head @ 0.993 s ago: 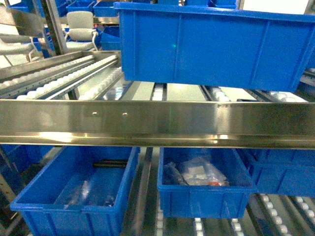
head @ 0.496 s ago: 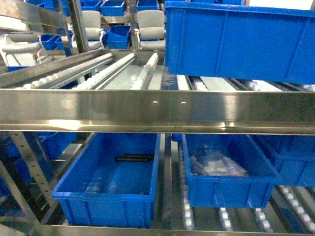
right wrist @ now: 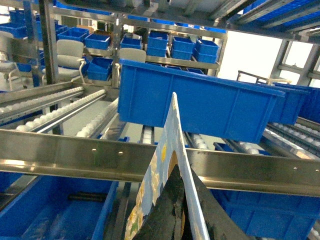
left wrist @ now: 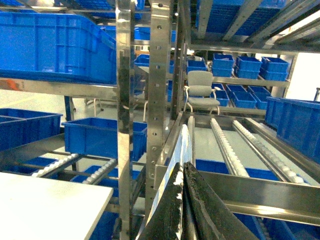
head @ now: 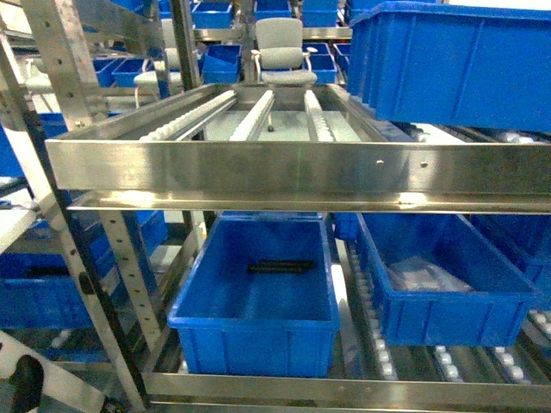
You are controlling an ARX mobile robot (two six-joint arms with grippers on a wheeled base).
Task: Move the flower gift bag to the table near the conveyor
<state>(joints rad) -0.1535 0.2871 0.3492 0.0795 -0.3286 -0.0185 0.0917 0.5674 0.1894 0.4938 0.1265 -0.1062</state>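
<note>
While both end effectors pinch the flower gift bag (right wrist: 167,165) by its thin paper top edge before the conveyor (head: 258,116), it looks light, crushable; tabletop (left wrist: 50,205) corner lies left.

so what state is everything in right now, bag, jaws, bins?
flower gift bag: upright, held, not yet on the table
right gripper: jaws shut on the bag
left gripper: jaws shut on the bag's edge
table: only a corner in view
conveyor: upper bin on its right lanes
lower left bin: holds a black bar
lower right bin: holds clear packets
</note>
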